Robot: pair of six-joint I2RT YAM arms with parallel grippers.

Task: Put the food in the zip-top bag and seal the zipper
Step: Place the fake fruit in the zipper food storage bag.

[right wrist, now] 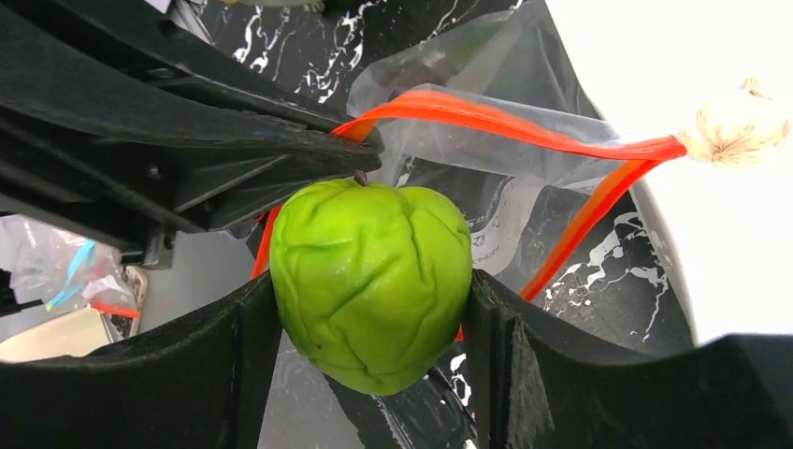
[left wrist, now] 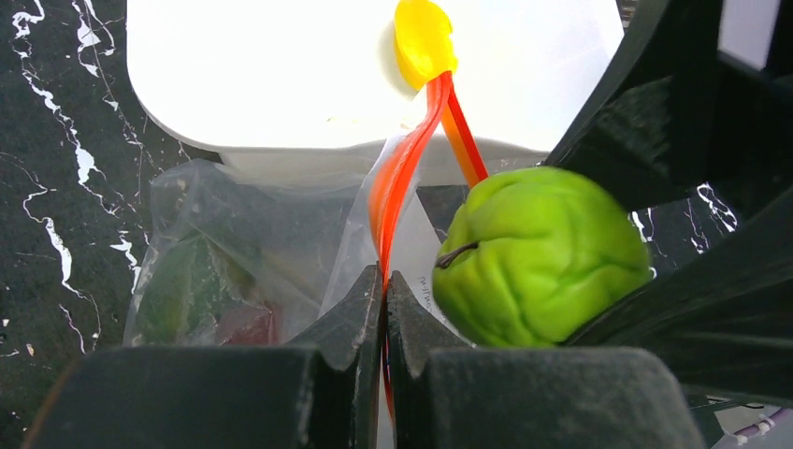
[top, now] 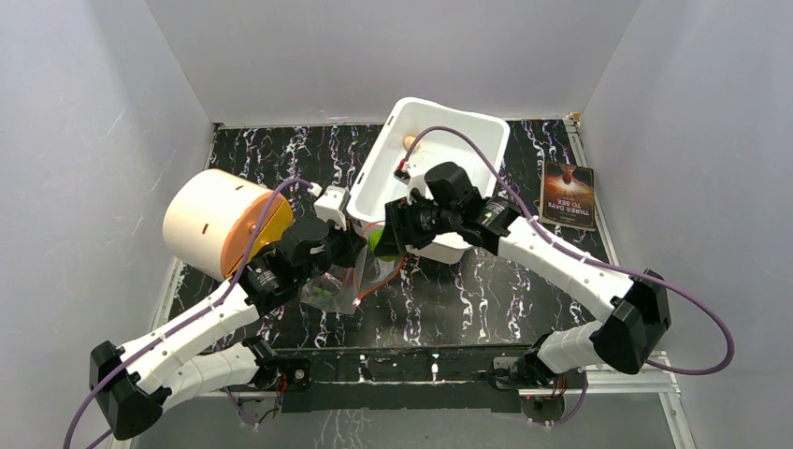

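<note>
**Bell pepper held at the mouth of the bag**

The bell pepper, bright green and wrinkled with a short dark stem, is clamped between the two fingers of the right gripper point(right wrist: 374, 313), one finger pressing on each flank. It hangs off the table, just beside the open mouth of the zip-top bag point(left wrist: 243, 253) and at the near wall of the white tub point(top: 439, 122). Whether it touches the plastic cannot be told.

The zipper point(right wrist: 486, 117) shows as two red-orange strips that spread apart and meet again at their far end by the tub, so the mouth is open. The left gripper point(left wrist: 384, 281) has its fingers closed tight on one strip and lifts that edge of the bag. Behind the clear, crinkled film a dark green piece point(left wrist: 178, 299) lies inside the bag, with something reddish beside it, too blurred to name.

The bag rests on the black marbled tabletop point(top: 468, 290), between the two arms and against the tub. A garlic-like bulb point(right wrist: 739, 126) lies inside the tub. A cream and orange cylindrical container point(top: 210, 220) lies on its side to the left, near the left arm. A book point(top: 568, 196) lies well apart at the right edge.
</note>
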